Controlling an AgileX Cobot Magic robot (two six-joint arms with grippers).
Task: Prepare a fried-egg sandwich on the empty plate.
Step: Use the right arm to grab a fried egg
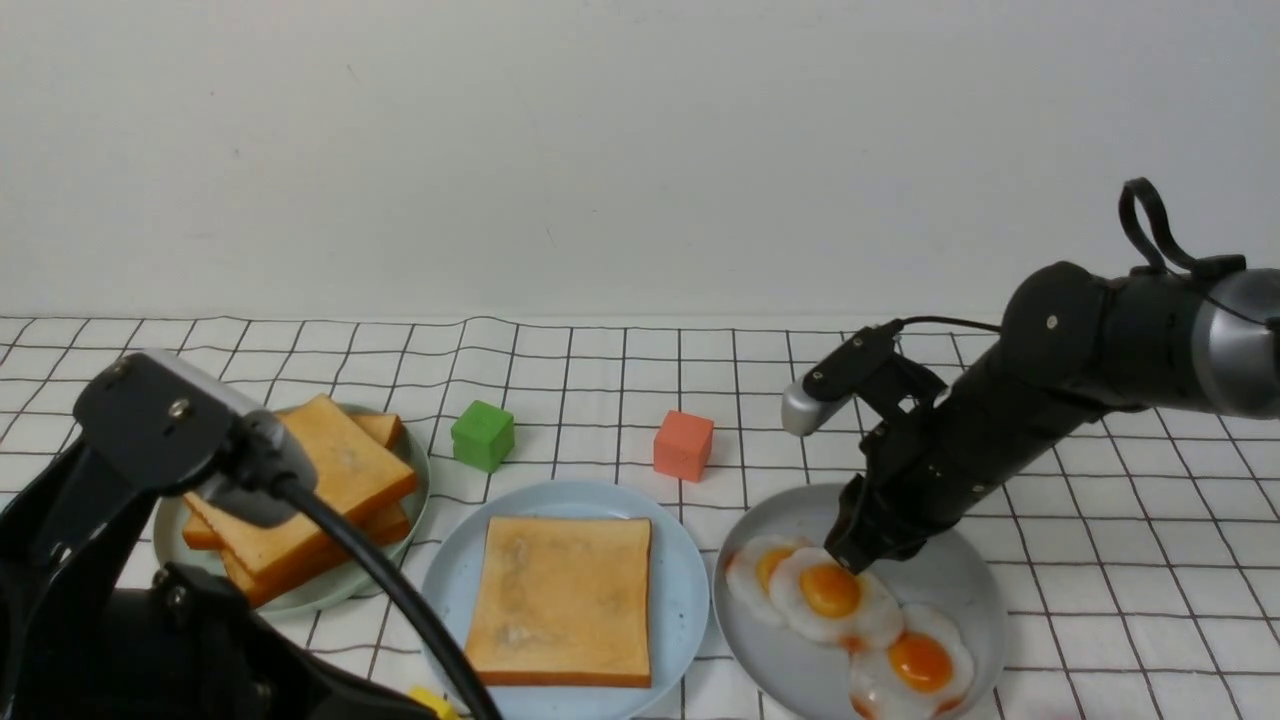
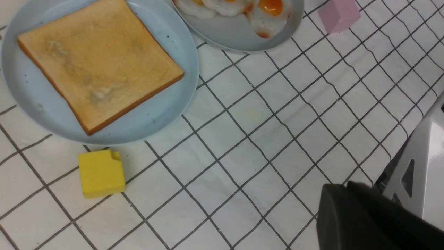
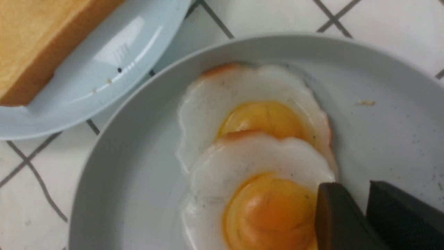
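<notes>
White egg (image 1: pixel 835 597) beneath right claw (image 1: pixel 856 561) — blue plate (image 1: pixel 452 597) beside it, leftward

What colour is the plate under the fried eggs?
The eggs' plate is grey, clearest in front view.

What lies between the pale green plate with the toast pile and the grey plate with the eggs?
The light blue plate, with one toast slice flat on it; the front view shows this.
</notes>
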